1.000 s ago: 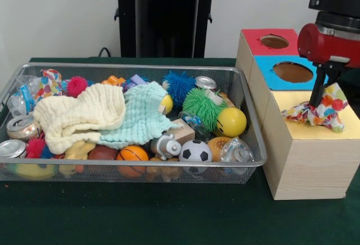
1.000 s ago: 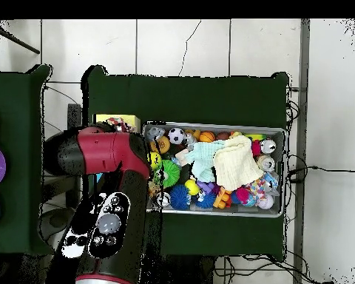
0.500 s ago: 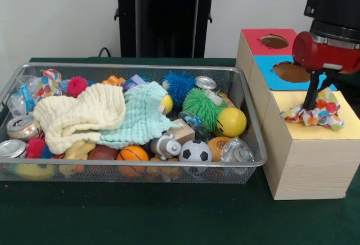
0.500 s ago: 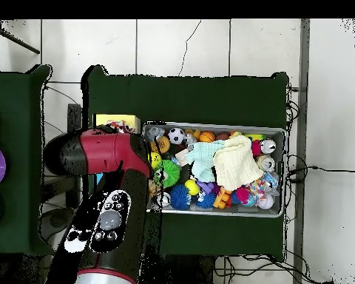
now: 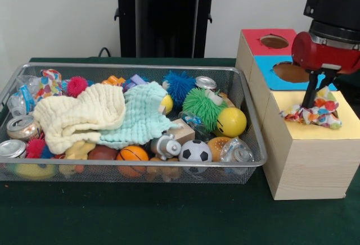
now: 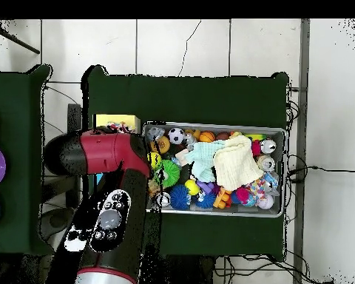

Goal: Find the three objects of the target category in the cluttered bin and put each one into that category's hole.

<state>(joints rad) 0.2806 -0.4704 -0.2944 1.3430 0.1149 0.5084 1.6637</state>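
The gripper (image 5: 309, 104) stands over the yellow-topped box (image 5: 344, 129) and is shut on a polka-dot cloth (image 5: 319, 114). The cloth lies bunched on the yellow top, over its hole, which is hidden under it. A second polka-dot cloth (image 5: 49, 81) lies at the far left end of the wire mesh bin (image 5: 140, 66). No third one shows. In the overhead view the red arm head (image 6: 99, 151) covers the gripper, and a bit of the cloth (image 6: 119, 126) shows beside the bin (image 6: 210, 125).
The bin holds a cream cloth (image 5: 79, 116), a mint cloth (image 5: 140, 116), balls, spiky toys and cans. Behind the yellow top are the blue top (image 5: 270, 71) and the red top (image 5: 256, 42), each with a hole. The pedestal (image 5: 163, 14) stands behind.
The gripper has come down with the cloth. The cloth hung spread from it a second ago and is now lower and bunched tighter on the yellow top.
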